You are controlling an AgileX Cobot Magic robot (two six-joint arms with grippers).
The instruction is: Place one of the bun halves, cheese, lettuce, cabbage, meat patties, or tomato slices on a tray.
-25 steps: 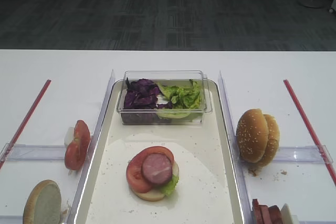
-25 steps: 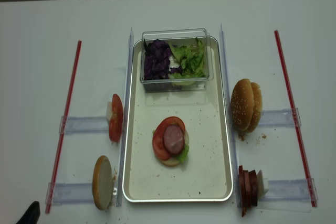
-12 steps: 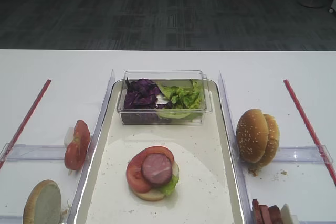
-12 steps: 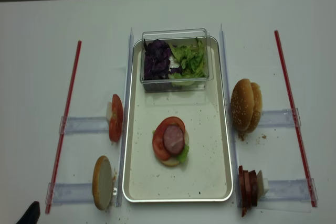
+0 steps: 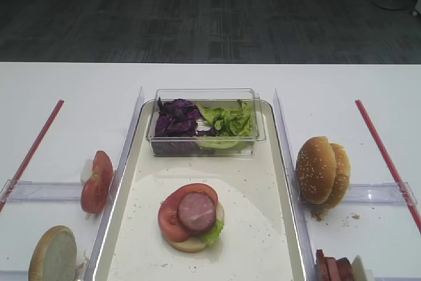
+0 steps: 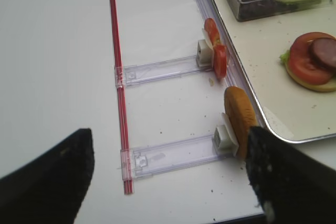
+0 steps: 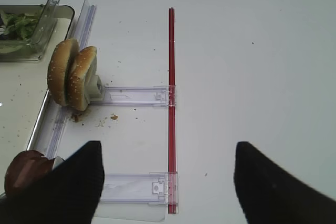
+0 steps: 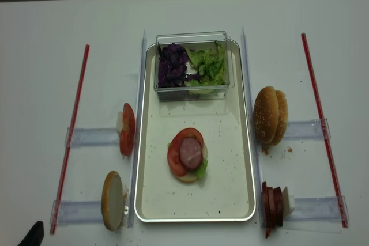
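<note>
On the cream tray (image 8: 226,165) lies a stack: a bun half, lettuce, a tomato slice and a meat patty (image 8: 190,152) on top. More bun halves (image 7: 71,77) stand right of the tray, and one bun half (image 6: 240,119) stands at the left front. Tomato slices (image 6: 216,56) stand at the left and meat patties (image 8: 273,204) at the right front. Cabbage (image 5: 176,118) and lettuce (image 5: 229,122) fill a clear box. No cheese shows. My left gripper (image 6: 168,132) and right gripper (image 7: 167,148) hang open above the table, holding nothing.
The clear box (image 8: 193,38) sits on the tray's far end. Red strips (image 8: 72,131) (image 8: 322,125) and clear plastic rails (image 7: 134,96) (image 6: 163,69) lie on the white table on both sides. A dark floor lies beyond the table's far edge.
</note>
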